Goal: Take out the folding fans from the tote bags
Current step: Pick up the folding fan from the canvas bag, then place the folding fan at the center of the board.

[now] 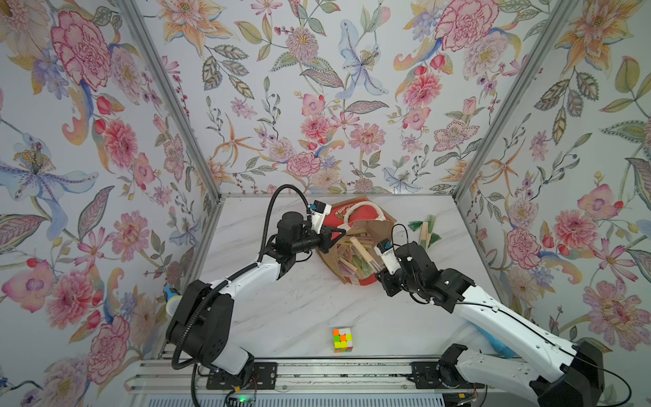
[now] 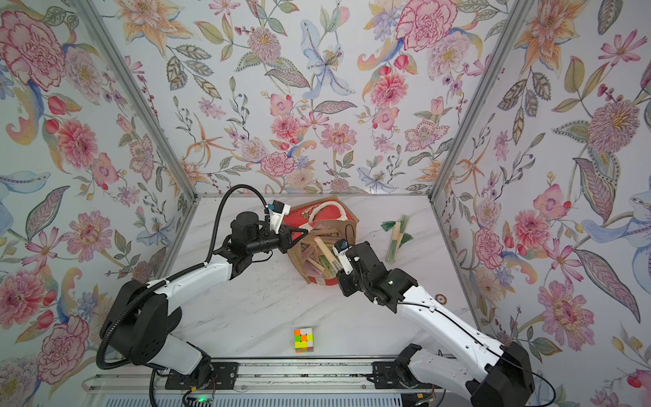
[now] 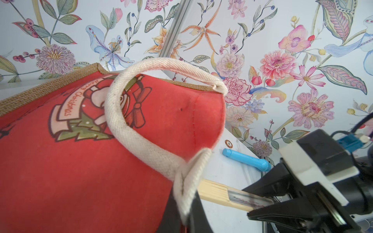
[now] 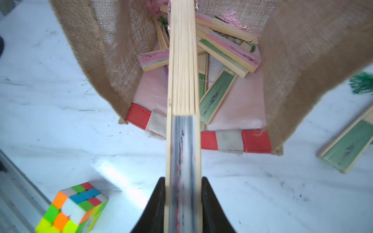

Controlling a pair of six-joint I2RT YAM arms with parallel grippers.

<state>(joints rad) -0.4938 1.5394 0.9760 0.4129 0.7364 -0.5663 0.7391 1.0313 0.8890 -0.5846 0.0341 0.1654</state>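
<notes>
Item 1, tote bag: boxy brown jute with red panels, red-and-white striped trim and white rope handles. You find it at the far middle of the white marble-pattern table. It lies tipped on its side with its mouth toward the right arm, the trim resting on the table.

Item 2, left gripper: jaws together, pinching the tote bag's rim at the root of one white handle.

Item 3, right gripper: clamped on the pleated end of the held fan. This is a closed bundle of slim light-bamboo sticks with greyish pleats flecked red. Its bamboo end reaches over the trim into the bag's mouth.

Item 4, fans in the bag: a loose crossed heap of closed bamboo bundles with pink and green pleats, and pink tassels at the back. You cannot count them exactly.

Item 5, fans on the table: at least two closed fans, green-pleated and green-tasselled. They lie beside the bag on its right, not touching it.

Item 6, multicoloured puzzle cube: at the near table edge, between the two arms and well apart from the bag.

Item 7, light-blue plastic tube: lying on the table near the right wall.
</notes>
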